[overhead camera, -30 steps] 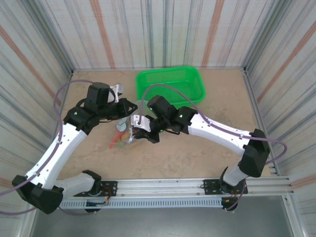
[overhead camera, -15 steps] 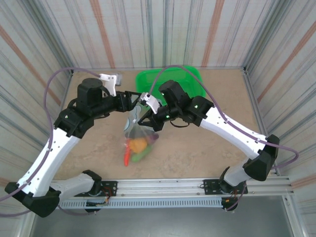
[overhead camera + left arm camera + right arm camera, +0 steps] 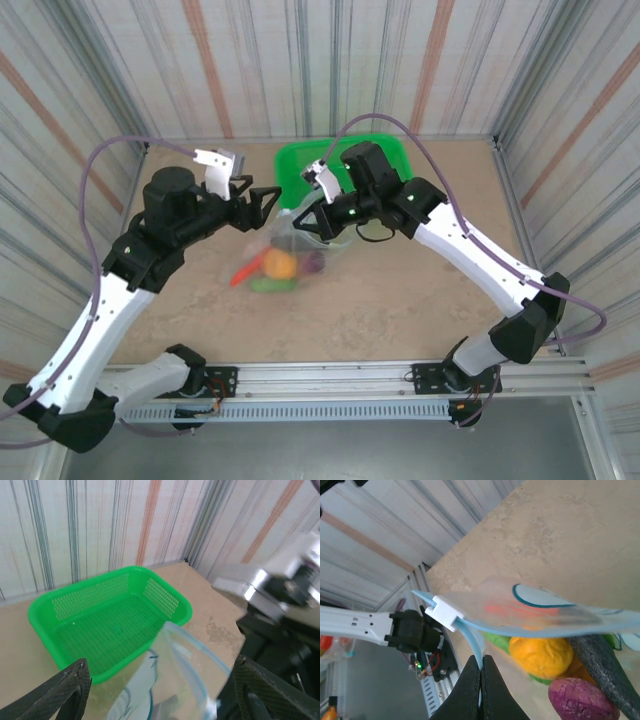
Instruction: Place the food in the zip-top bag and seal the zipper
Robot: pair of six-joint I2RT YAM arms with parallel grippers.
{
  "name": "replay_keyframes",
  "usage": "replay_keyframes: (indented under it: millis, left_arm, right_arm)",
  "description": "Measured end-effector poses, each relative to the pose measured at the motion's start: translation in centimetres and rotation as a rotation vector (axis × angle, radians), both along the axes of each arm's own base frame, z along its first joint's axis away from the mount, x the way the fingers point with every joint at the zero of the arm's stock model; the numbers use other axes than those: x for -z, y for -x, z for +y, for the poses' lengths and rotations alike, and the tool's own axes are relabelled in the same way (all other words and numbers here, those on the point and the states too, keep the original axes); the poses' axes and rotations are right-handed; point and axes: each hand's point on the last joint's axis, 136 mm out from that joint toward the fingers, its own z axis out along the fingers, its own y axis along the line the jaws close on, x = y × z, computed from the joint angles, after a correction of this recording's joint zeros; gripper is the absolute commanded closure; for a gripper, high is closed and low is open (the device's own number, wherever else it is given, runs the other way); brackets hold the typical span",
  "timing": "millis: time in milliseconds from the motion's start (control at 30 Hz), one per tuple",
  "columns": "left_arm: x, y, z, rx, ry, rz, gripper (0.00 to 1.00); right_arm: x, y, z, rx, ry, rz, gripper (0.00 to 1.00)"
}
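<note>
Several food pieces [image 3: 279,264] already lie inside the zip-top bag [image 3: 288,236] beside the basket [image 3: 380,160]; right fingers [image 3: 472,690] pinch its zipper [image 3: 469,639]; left fingers [image 3: 70,690] stand spread; sealing apparently remains.

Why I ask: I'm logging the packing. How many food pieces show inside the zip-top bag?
5 inside the zip-top bag: a yellow-orange ball, a purple piece, a dark eggplant, a green piece under the ball, and a reddish carrot, blurred. Others may be hidden.
</note>
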Motion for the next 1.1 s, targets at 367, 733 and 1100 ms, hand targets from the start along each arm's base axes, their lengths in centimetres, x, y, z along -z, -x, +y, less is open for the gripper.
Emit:
replay_keyframes:
  millis: [367,733,1100]
  left_arm:
    - [2.8,2.2,-2.1,0.230,-0.123,-0.200,0.29]
    - [5.9,3.0,-4.3,0.442,-0.161,-0.213,0.59]
    - [5.5,3.4,-4.4,0.501,-0.109,-0.256,0.85]
  right_arm:
    - [0.1,0.8,-1.1,-0.120,0.018,-0.070,1.00]
    - [0.4,0.6,-1.1,-0.183,-0.014,-0.116,1.00]
    - [0.2,0.7,-1.1,-0.201,-0.037,-0.111,1.00]
